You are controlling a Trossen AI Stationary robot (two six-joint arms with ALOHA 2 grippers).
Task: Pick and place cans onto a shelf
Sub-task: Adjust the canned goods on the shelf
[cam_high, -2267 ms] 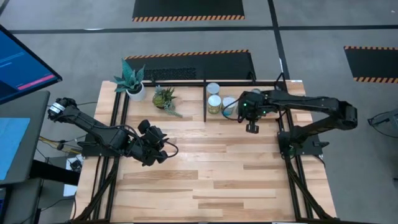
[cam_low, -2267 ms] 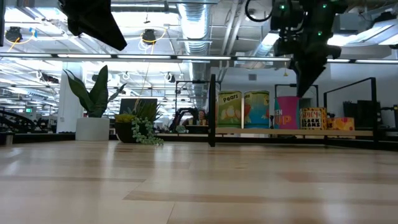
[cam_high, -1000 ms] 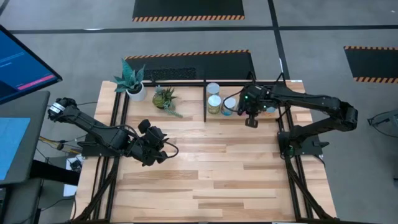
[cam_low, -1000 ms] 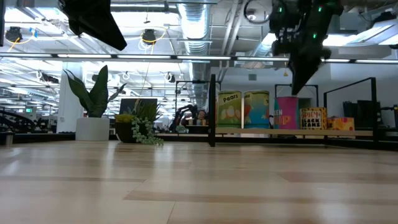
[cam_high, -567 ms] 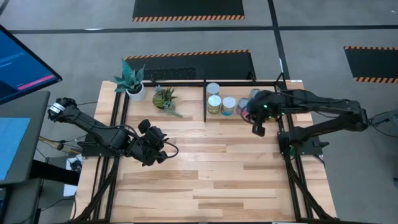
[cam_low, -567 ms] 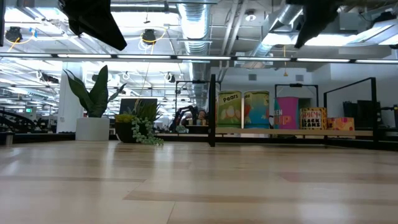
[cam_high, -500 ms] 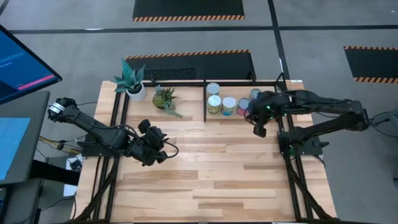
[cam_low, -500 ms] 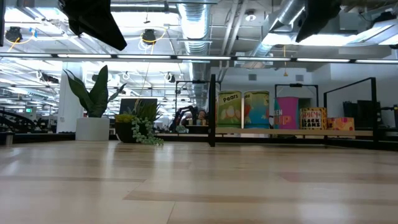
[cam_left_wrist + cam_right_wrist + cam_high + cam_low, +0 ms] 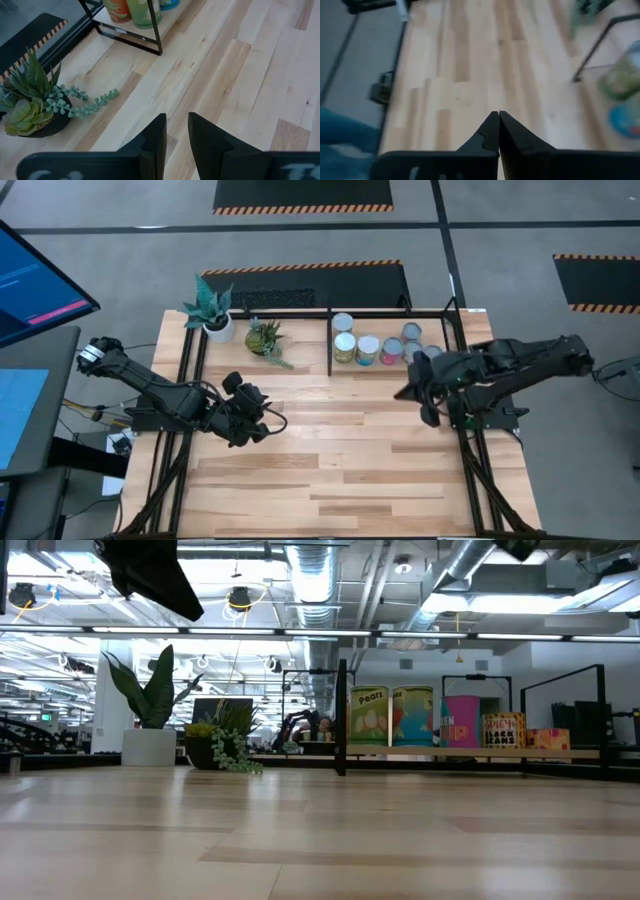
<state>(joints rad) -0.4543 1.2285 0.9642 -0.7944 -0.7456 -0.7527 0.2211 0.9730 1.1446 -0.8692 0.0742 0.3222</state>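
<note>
So all the cans are up on the shelf

Right hand (image 9: 430, 418) sits over the table (image 9: 330, 470) near its right edge, just in front of the shelf (image 9: 395, 370), fingers pressed together and holding nothing. Cans (image 9: 368, 349) stand in a cluster inside the black-framed bay, yellow-green, blue and pink labels lined up in the low view. Left hand (image 9: 262, 423) hangs over the left-middle of the table, well away from them, fingers a little apart with nothing between. Two potted plants (image 9: 240, 325) sit left of the bay

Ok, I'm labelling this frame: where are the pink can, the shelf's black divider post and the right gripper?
pink can (image 9: 461, 721), low view, on its label.
black divider post (image 9: 341, 718), low view, mid-height.
right gripper (image 9: 498, 118), right wrist view, between the fingertips.
</note>
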